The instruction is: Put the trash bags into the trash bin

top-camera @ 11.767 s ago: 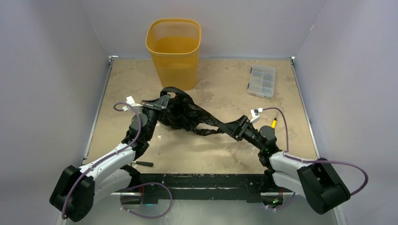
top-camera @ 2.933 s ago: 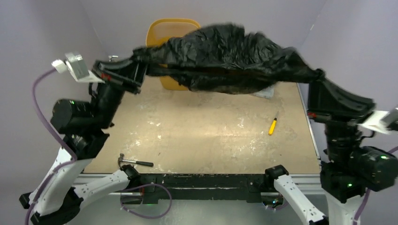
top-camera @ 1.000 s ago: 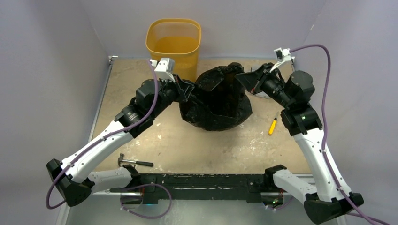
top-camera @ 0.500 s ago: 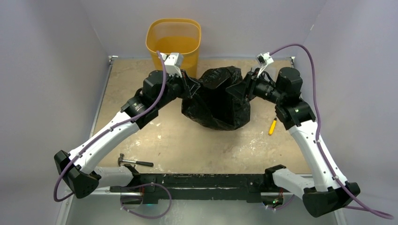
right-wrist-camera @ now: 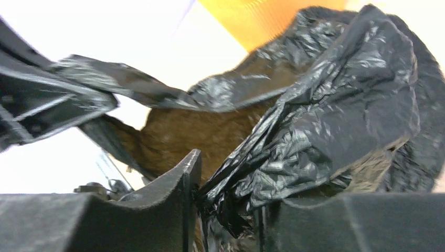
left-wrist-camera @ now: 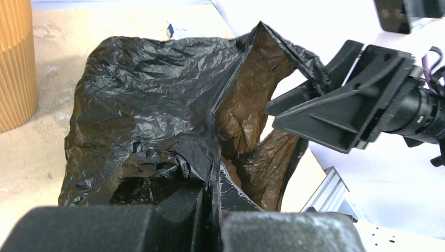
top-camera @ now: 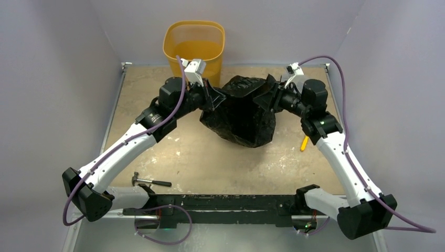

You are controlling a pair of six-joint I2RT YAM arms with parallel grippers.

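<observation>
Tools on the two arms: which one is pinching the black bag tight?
The left tool: its jaws are shut flat on the trash bag. On the right tool the jaws stand apart.

No text, label, brand, number or sign is legible anywhere in these views.
</observation>
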